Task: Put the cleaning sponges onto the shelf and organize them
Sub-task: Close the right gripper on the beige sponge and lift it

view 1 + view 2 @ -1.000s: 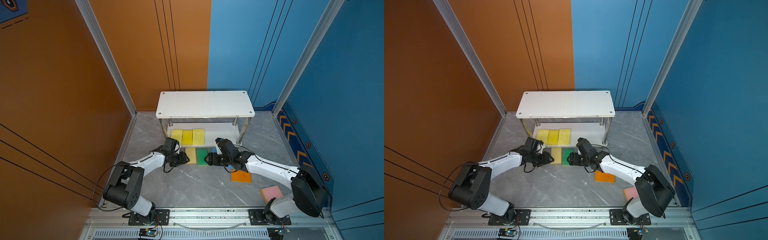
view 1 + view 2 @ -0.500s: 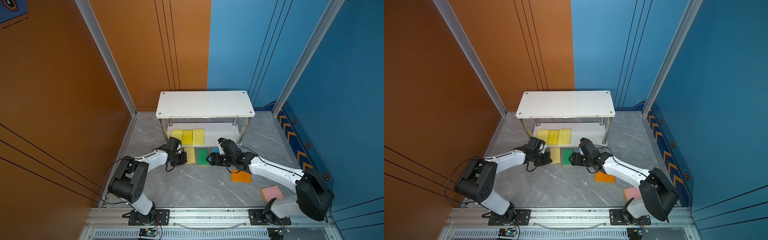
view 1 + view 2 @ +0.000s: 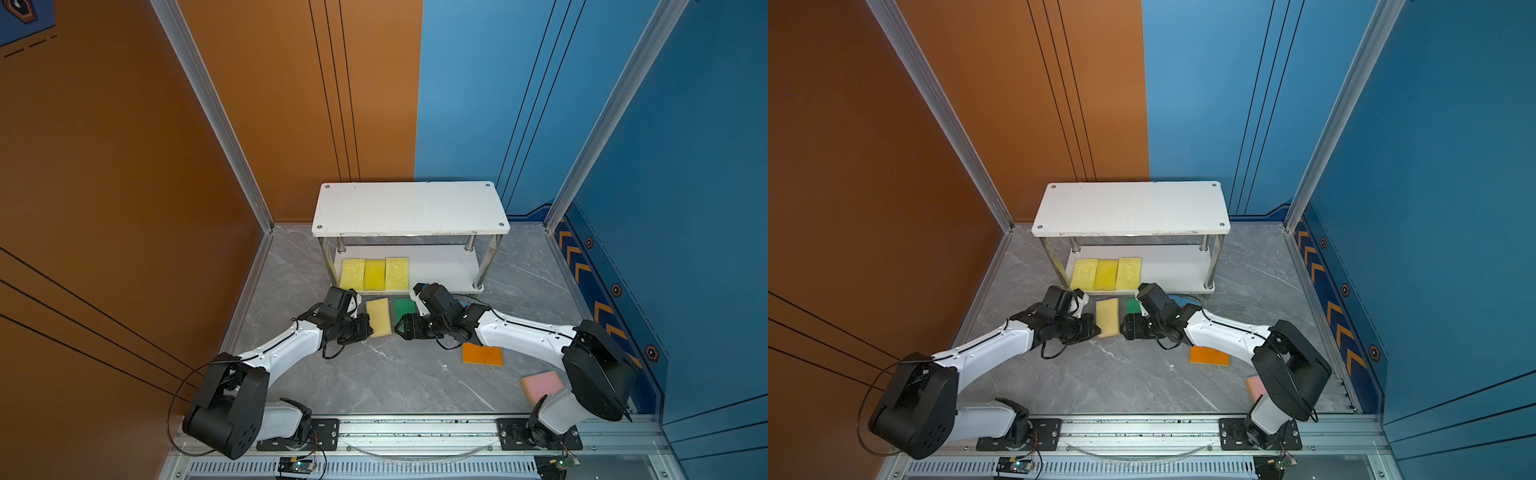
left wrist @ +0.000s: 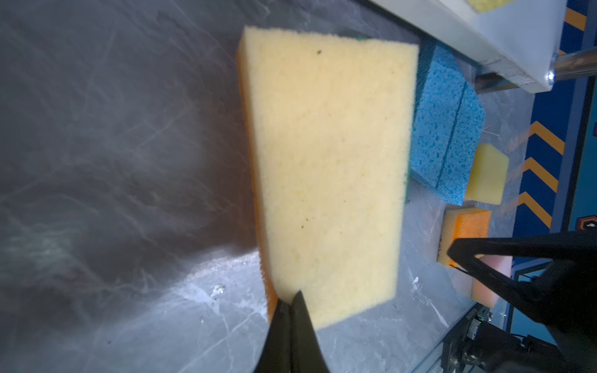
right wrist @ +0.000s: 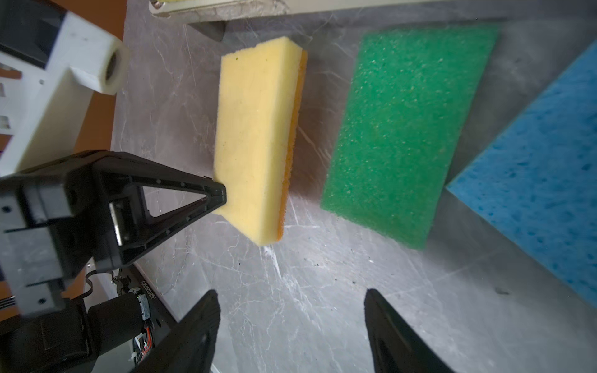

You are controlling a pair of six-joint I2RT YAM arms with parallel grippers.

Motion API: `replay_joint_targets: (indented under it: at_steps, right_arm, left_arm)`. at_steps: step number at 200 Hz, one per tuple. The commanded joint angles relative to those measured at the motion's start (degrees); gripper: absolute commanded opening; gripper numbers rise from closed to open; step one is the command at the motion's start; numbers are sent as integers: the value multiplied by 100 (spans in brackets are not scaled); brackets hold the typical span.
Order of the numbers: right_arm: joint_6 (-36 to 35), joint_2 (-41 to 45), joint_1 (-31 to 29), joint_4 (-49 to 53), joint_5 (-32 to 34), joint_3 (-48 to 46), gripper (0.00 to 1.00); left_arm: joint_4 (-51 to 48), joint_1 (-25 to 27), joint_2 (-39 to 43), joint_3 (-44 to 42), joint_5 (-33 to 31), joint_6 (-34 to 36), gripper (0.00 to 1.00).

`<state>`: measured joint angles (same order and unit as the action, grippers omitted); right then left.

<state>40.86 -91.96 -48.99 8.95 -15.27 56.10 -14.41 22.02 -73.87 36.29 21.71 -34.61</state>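
- The beige sponge (image 3: 378, 318) is held up off the floor just in front of the shelf (image 3: 411, 208), left of the green sponge (image 3: 404, 308). Three yellow sponges (image 3: 374, 274) sit in a row on the left part of the lower board.
- The left gripper (image 4: 292, 300) has its jaws pressed together at the near left corner of the beige sponge. A bit of foam is caught between them.
- With so small a hold, I think the soft sponge may slip out.
- The right gripper (image 5: 289, 291) is spread wide and empty, low over the floor and facing the left one. They are near, so they could knock together.
- The left arm stretches low from the near left, with its wrist turned to the right. The right arm reaches in from the near right.
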Motion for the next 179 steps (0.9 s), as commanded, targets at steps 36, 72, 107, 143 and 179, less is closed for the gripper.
replay_joint_targets:
  at_steps: [36, 72, 107, 143, 179]
  right_arm:
    - [-27, -310, -197, 1, 89, 491, 69]
    - [-17, -419, -207, -12, 142, 636, 59]
    - [-12, -439, -206, -10, 213, 662, 41]
    - [18, -446, -211, -91, 148, 616, 21]
    - [46, -319, -211, -120, 227, 527, 6]
  left_arm:
    - [-244, 244, 701, -205, 239, -443, 0]
    - [-369, 354, 904, -149, 166, -503, 0]
    - [-370, 390, 895, -149, 142, -520, 0]
    - [-369, 418, 891, -75, 145, -556, 0]
    - [-376, 452, 890, 4, 162, -615, 0]
